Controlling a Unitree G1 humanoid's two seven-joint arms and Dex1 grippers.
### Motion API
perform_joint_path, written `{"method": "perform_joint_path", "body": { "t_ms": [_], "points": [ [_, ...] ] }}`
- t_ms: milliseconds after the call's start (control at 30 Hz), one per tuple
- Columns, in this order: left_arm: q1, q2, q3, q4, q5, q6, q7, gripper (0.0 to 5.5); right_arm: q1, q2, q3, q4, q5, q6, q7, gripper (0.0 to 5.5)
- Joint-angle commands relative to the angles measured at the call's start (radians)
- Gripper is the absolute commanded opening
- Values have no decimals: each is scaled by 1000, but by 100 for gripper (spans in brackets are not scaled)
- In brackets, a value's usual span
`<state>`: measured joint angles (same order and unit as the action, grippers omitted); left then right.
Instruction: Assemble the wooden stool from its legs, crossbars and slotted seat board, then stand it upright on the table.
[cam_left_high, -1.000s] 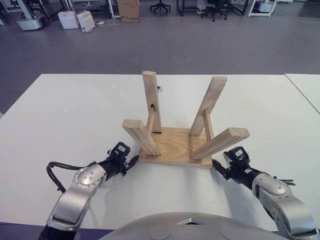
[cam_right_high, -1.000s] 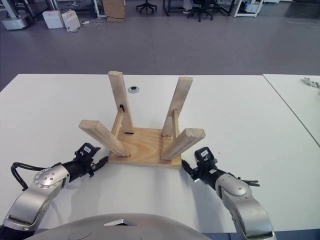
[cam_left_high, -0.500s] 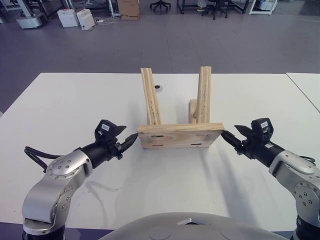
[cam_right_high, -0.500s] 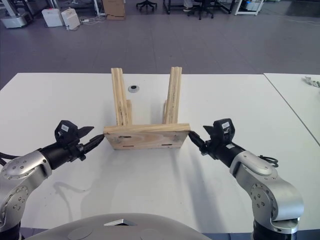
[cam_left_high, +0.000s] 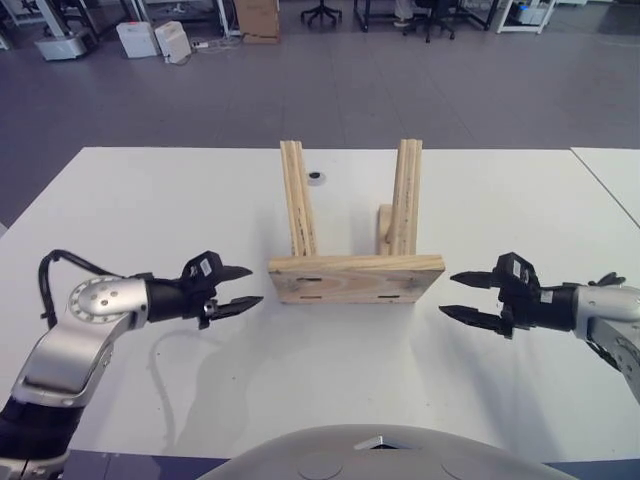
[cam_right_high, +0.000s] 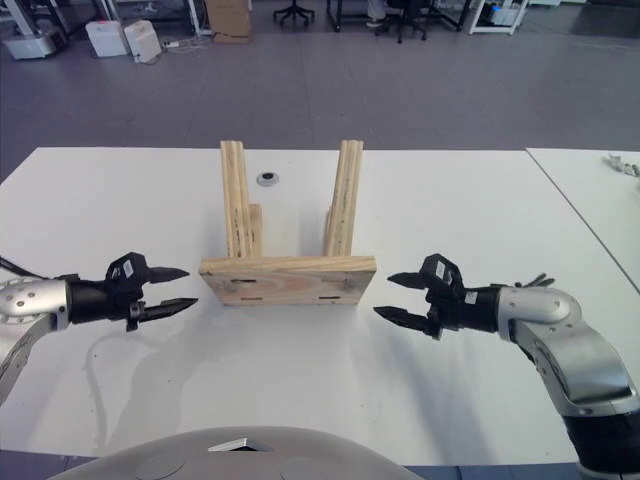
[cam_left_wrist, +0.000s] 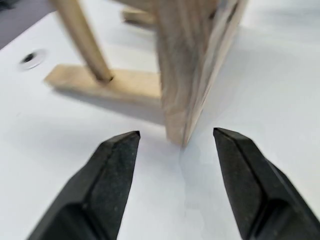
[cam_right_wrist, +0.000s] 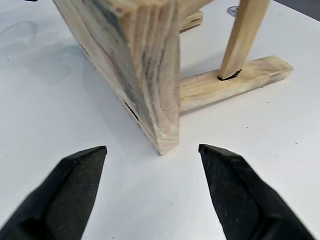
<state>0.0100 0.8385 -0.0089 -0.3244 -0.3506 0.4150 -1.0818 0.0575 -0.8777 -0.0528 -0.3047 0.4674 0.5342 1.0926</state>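
Both splayed, left tool (cam_left_high: 256, 285) and right tool (cam_left_high: 447, 295) flank (not touching) the tipped stool (cam_left_high: 355, 278).

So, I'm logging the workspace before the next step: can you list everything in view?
wooden stool: one, pale wood, lying on its side at mid table, seat board on edge facing the robot, legs pointing away.
crossbars: two seen, pale wood, each rising from a leg that lies on the table.
round fitting: one, dark, in the table top beyond the stool.
table: one, white, bearing the stool.
second table: one, white, at the robot's right.
left gripper: one, black, fingers open, beside the seat board's left end.
right gripper: one, black, fingers open, beside the seat board's right end.
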Motion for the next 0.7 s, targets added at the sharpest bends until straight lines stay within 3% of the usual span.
{"method": "perform_joint_path", "body": {
  "t_ms": [33, 200, 400, 600, 700],
  "points": [
    [-135, -45, -128, 92, 30, -42, -77, 271, -151, 48, 118, 133, -73, -81, 49, 345],
    [-218, -92, -198, 200, 76, -108, -97, 271, -283, 104, 196, 248, -121, -151, 96, 345],
    [-253, -80, -218, 260, 85, -168, -162, 162, -316, 104, 208, 286, -130, -188, 150, 229],
    [-266, -87, -226, 301, 97, -225, -200, 140, -309, 93, 231, 321, -161, -233, 203, 177],
    [-299, -83, -183, 213, -5, -149, -229, 138, -403, 133, 173, 258, -31, -108, 207, 169]
  ]
}}
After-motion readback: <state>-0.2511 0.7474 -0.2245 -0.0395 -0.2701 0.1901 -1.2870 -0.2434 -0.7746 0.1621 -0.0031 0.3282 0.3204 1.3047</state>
